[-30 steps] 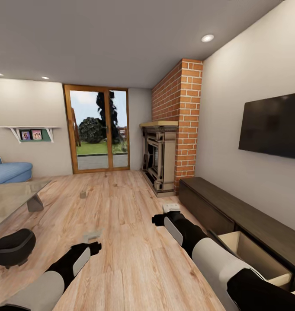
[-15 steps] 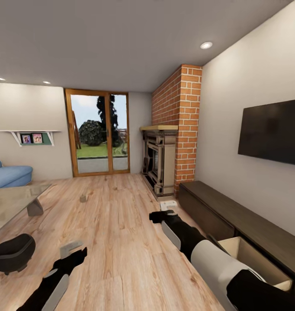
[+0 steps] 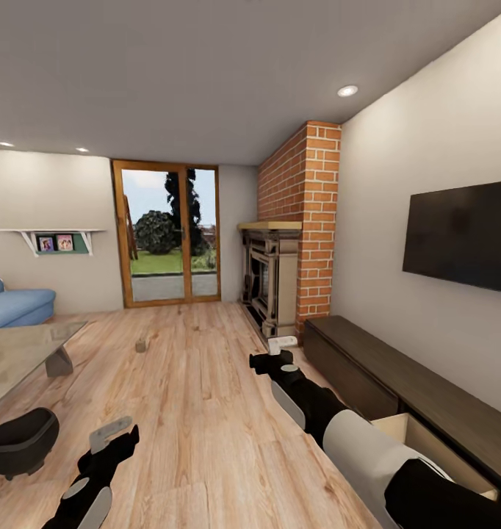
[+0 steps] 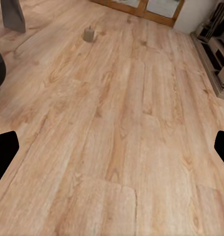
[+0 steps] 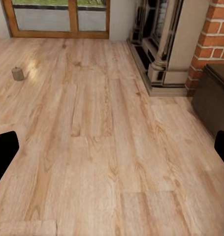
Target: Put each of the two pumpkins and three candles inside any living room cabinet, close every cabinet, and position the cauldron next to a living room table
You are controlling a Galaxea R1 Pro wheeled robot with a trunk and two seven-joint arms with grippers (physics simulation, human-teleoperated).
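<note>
One tan candle [image 3: 141,344] stands on the wood floor ahead, also in the left wrist view [image 4: 89,34] and the right wrist view [image 5: 17,73]. The black cauldron [image 3: 19,441] sits on the floor at lower left, beside the glossy grey table [image 3: 15,351]. Along the right wall runs the dark cabinet [image 3: 386,367], with one drawer [image 3: 434,450] pulled out and its tan inside showing. My left gripper [image 3: 111,435] hangs open over bare floor, well short of the candle. My right gripper [image 3: 280,351] is open near the cabinet's far end. The pumpkins are out of view.
A brick chimney and fireplace [image 3: 274,275] stand past the cabinet. A glass patio door [image 3: 170,242] closes the far wall, with a blue sofa [image 3: 15,305] at left. A black TV [image 3: 463,235] hangs above the cabinet. Wide wood floor lies between table and cabinet.
The camera has tilted up, so the whole room sits lower in the picture. My left arm has drawn back toward the lower left. My right arm has reached slightly forward.
</note>
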